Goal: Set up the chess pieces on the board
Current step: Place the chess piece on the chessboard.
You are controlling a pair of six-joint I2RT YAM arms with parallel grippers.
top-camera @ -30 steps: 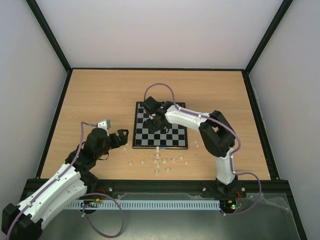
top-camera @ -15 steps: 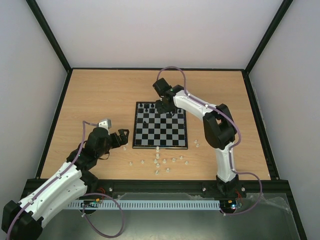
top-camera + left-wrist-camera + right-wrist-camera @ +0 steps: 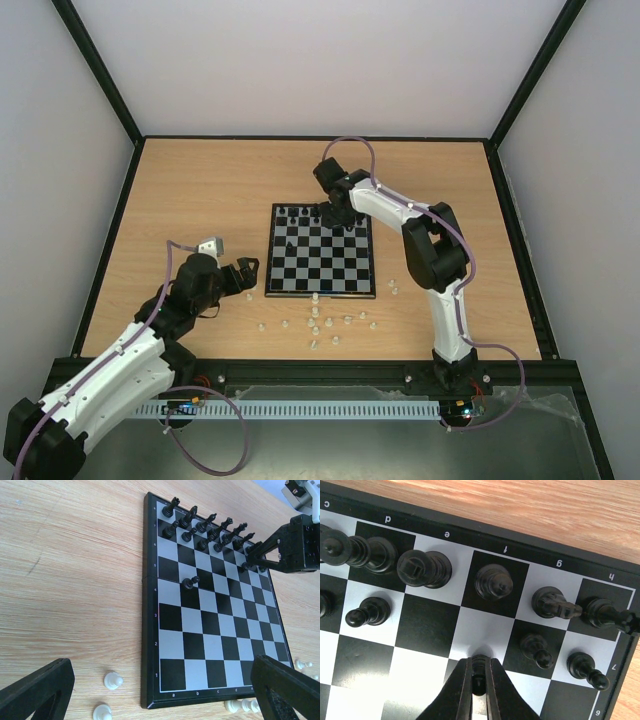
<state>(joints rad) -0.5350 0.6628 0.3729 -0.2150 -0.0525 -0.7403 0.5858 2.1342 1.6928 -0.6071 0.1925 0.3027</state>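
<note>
Right gripper [image 3: 478,680] pinched shut on black pawn [image 3: 479,669], bottom centre of wrist view, over board [image 3: 320,275]. Left gripper [image 3: 243,274] gaped wide, empty. Best lowered straight onto vacant pale square [image 3: 481,630], clear of neighbouring pawns [image 3: 536,647].

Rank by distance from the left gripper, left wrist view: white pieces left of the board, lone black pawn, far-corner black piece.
1. White pieces: beside the board, near left.
2. Lone black pawn: mid-board.
3. Corner black piece: far left.
</note>
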